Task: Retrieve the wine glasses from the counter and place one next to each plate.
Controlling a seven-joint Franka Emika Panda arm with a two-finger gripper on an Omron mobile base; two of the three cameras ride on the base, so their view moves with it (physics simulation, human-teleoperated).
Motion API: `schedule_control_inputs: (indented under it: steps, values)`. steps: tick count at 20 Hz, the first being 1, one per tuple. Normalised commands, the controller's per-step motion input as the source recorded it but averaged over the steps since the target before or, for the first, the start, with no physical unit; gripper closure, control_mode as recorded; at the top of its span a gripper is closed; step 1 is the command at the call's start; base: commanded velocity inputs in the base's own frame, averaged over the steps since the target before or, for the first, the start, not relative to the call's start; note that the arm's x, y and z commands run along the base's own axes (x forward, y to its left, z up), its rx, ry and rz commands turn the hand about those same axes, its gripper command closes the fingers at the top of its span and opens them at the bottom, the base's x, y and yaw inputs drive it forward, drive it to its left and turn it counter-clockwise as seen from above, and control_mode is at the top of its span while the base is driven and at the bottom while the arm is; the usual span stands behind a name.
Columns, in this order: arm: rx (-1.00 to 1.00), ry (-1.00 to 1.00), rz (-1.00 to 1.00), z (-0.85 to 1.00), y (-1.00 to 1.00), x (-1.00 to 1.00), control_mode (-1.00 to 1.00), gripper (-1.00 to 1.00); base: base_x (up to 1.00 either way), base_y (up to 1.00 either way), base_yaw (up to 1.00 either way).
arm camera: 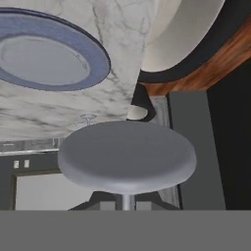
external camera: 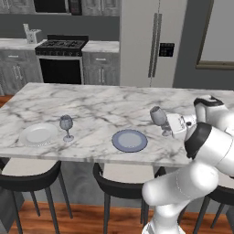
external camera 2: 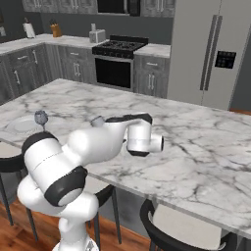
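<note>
One wine glass (external camera: 66,125) stands upright on the long marble island (external camera: 105,105), just right of the white plate (external camera: 39,134). It also shows in the right base view as the same glass (external camera 2: 40,117) beside the white plate (external camera 2: 22,123). My gripper (external camera: 167,130) is shut on the stem of the second wine glass (external camera: 159,116), which is tilted in the air over the island, right of and a little behind the blue-grey plate (external camera: 130,140). In the hand view, the held glass's round foot (arm camera: 127,154) looms large, with the blue-grey plate (arm camera: 46,51) beyond it.
Dark stools with pale seats (external camera: 27,171) stand along the island's near edge, two of them in the hand view (arm camera: 191,29). A stove (external camera: 61,57), a short marble counter (external camera: 100,45) and a fridge (external camera: 153,41) line the back wall. My own arm (external camera 2: 98,142) covers part of the island.
</note>
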Motion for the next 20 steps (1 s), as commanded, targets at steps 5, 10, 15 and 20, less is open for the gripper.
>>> schedule_control_inputs:
  steps: [5,10,15,20]
  values:
    - [0.0,0.0,0.0,-0.02,0.0,0.11,-1.0,1.0,0.0,0.0,0.0]
    - [0.0,0.0,0.0,-0.12,0.0,0.11,-1.0,1.0,0.0,0.0,0.0]
    - [0.0,0.02,0.0,-0.18,0.0,0.11,-1.0,1.0,0.0,0.0,0.0]
    - [0.0,0.0,0.0,-0.16,0.0,0.17,-1.0,1.0,0.0,0.0,0.0]
